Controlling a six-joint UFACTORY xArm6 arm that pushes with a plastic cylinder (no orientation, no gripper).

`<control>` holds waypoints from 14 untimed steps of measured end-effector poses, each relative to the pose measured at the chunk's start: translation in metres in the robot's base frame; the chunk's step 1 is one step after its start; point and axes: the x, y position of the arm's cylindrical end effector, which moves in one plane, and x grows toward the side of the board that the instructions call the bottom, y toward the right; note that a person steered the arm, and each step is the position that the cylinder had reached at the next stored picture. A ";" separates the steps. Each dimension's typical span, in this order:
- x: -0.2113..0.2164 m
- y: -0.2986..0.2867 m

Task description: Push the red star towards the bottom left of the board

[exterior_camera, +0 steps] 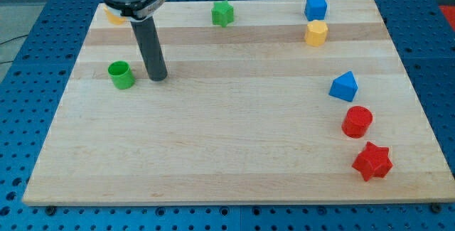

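- My tip [158, 79] rests on the desk [213, 153] in the upper left of the frame, just right of the green cylinder [121, 75].
- The red star [372, 161] sits at the lower right, just below the red cylinder [357, 121].
- The star lies well apart, down and to the right of my tip; I judge the tip must pass round to its right side to push left.
- There is no gripper, only the rod, so nothing opens or closes.

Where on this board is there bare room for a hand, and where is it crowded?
Bare: the middle and bottom, between green cylinder beside my tip and red star. Crowded: the right side, with blue prism and red cylinder.
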 end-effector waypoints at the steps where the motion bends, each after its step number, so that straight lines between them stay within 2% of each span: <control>1: 0.001 -0.043; 3: 0.001 -0.024; 4: 0.000 0.012; 5: -0.022 0.090; 7: -0.029 0.212; 9: -0.029 0.243; 10: -0.024 0.327; 11: 0.003 0.427; 12: 0.098 0.451; 13: 0.161 0.372; 14: 0.175 0.325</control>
